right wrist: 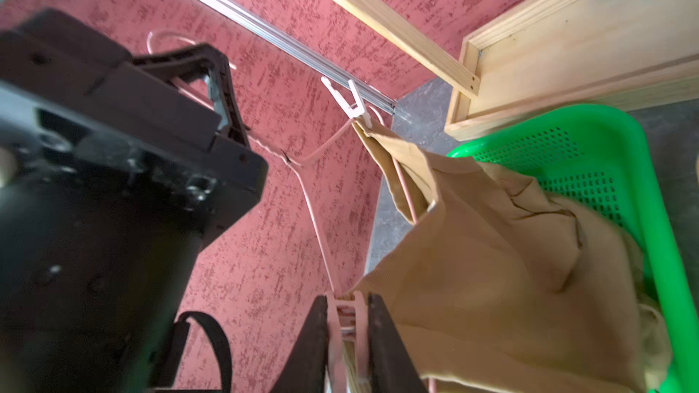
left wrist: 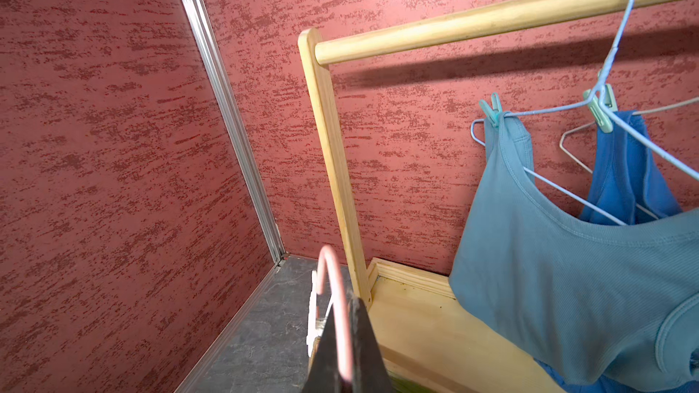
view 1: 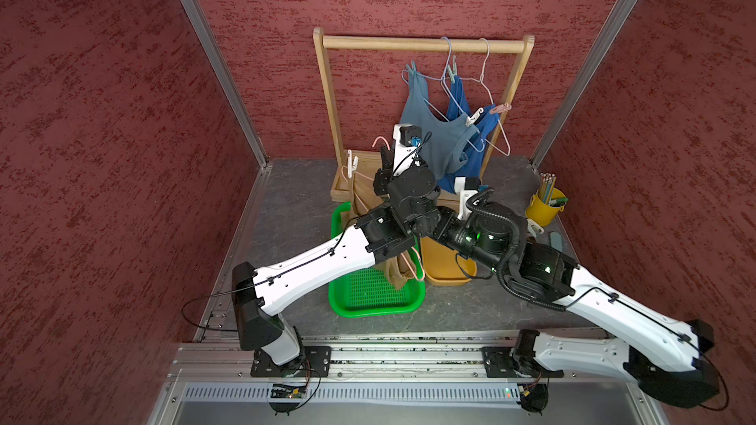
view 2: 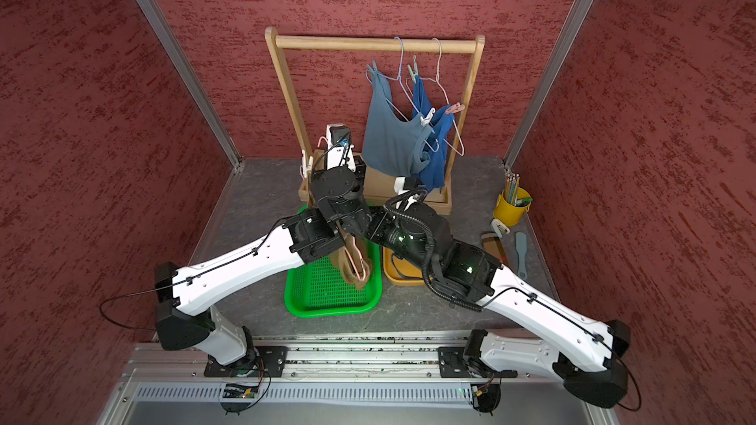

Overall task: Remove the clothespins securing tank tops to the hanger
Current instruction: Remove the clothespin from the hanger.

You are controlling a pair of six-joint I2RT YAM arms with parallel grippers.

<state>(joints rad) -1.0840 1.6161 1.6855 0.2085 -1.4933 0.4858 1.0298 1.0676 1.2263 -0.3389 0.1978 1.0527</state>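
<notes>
Left tool (left wrist: 345,319): closed narrow on the neck of the pink hanger (left wrist: 333,289), just below its hook, and holding it off the rail in front of the left post of the wooden rack (view 1: 421,43).
Right tool (right wrist: 347,302): its two dark fingers (right wrist: 314,342) are pressed on either side of the pink clothespin (right wrist: 346,334), gripping it at the hanger's lower shoulder.
Tan tank top (right wrist: 491,258): hangs from the pink hanger, and its lower folds drape into the green basket (right wrist: 605,145).
White clothespin (right wrist: 350,102): clipped over the tan strap at the hanger's upper shoulder, apart from both tools.
Grey-blue tank top (view 1: 433,132): on the blue hanger (left wrist: 620,32), which hooks over the rack's rail. A teal clothespin (left wrist: 491,111) pins one strap and a second white clothespin (view 1: 472,117) pins the other.
Royal blue tank top (view 1: 462,104): behind the grey-blue one, near the white hanger (view 1: 487,75). A second teal clothespin (left wrist: 599,111) sits at its upper strap and a second pink clothespin (view 1: 501,108) at its lower one.
Table (view 1: 286,206): carries the rack, the green basket, an orange tray (view 1: 446,271) just beside the basket, and a yellow cup (view 1: 544,208) of pencils off to the right.
</notes>
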